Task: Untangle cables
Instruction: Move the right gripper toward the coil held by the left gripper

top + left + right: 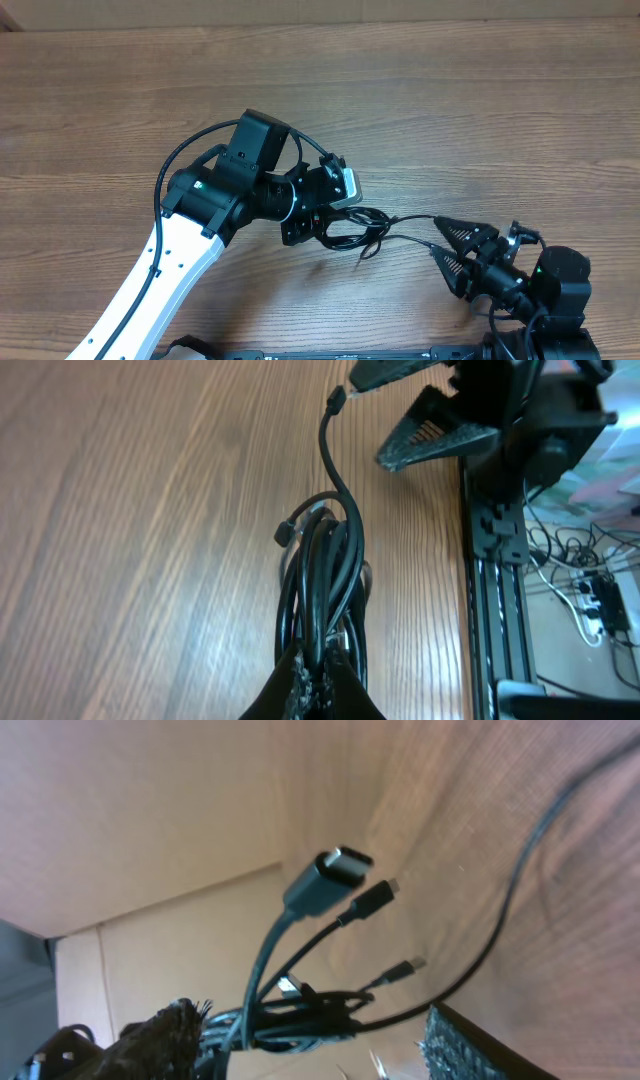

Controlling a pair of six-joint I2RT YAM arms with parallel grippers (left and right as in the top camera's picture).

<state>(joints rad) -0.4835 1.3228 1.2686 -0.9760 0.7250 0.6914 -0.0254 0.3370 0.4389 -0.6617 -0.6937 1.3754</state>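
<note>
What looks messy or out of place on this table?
The cables are the odd part: a knotted black clump pinched in the left end effector, loops crossing over each other. One strand strays out toward the open right end effector. Nothing looks spilled or broken.

The cables are thin black cords tangled into a looped bundle, pinched at one end in the jaws of the left gripper near the middle of the worktop. One strand curves away from the bundle to a small black plug. Other loose ends fan out: one broad flat connector and slimmer silver-tipped ones.
</note>
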